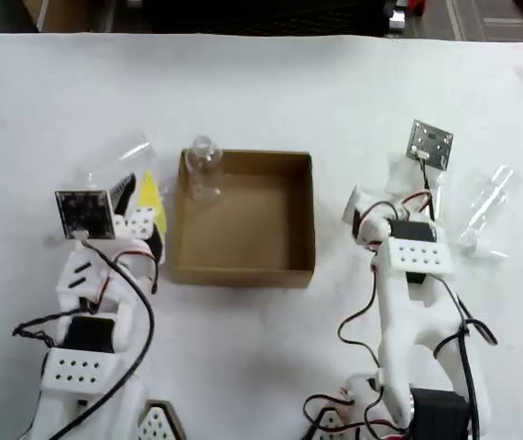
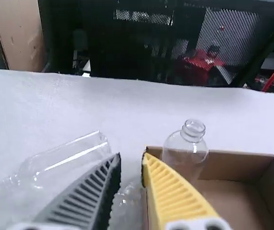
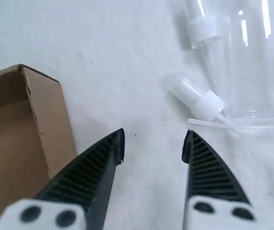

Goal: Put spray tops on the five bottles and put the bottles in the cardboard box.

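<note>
- Right end effector: released, fingers spread over bare counter. I'd centre on the spray top collar, not its thin tube, before closing.
- In the high view, the clear bottles touching it lie at 3 o'clock of this arm.
- Left end effector: released, with a lying bottle just beside it. The box is at 3 o'clock in the high view.

Cardboard box plain brown; table white; upright bottle and lying bottle clear; spray tops white; left gripper: one finger grey, other yellow, both ridged; right gripper: fingers black, ridged, white bases; arms white; cables black, some red.
</note>
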